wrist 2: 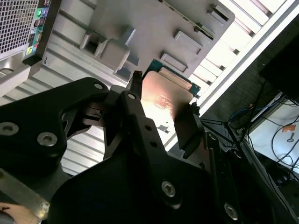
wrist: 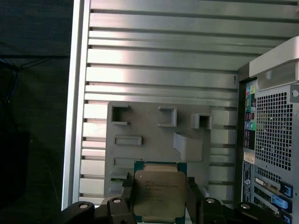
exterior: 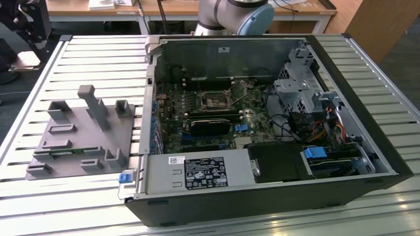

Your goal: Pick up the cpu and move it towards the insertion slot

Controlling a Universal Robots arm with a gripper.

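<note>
In both wrist views the cpu (wrist: pixel 160 196) (wrist 2: pixel 164 95), a flat square chip with a shiny metal top and a green rim, sits between two black fingers. My gripper (wrist: pixel 160 185) (wrist 2: pixel 162 106) is shut on the chip's two opposite edges and holds it in the air above the grey plastic tray (wrist: pixel 149 126) (wrist 2: pixel 154 23). In the exterior view the insertion slot (exterior: pixel 215 100) shows as a small square socket with a metal frame and a dark centre, on the motherboard inside the open computer case (exterior: pixel 341 162). Its dark centre is bare.
The grey tray (exterior: pixel 78 142) lies on the slatted metal table (exterior: pixel 98 59), on the exterior view's left of the case. The case's rear panel (wrist: pixel 275 135) stands close beside the tray. The arm's base (exterior: pixel 236 14) rises behind the case. Cables and drive brackets (exterior: pixel 308 108) crowd the case's right side.
</note>
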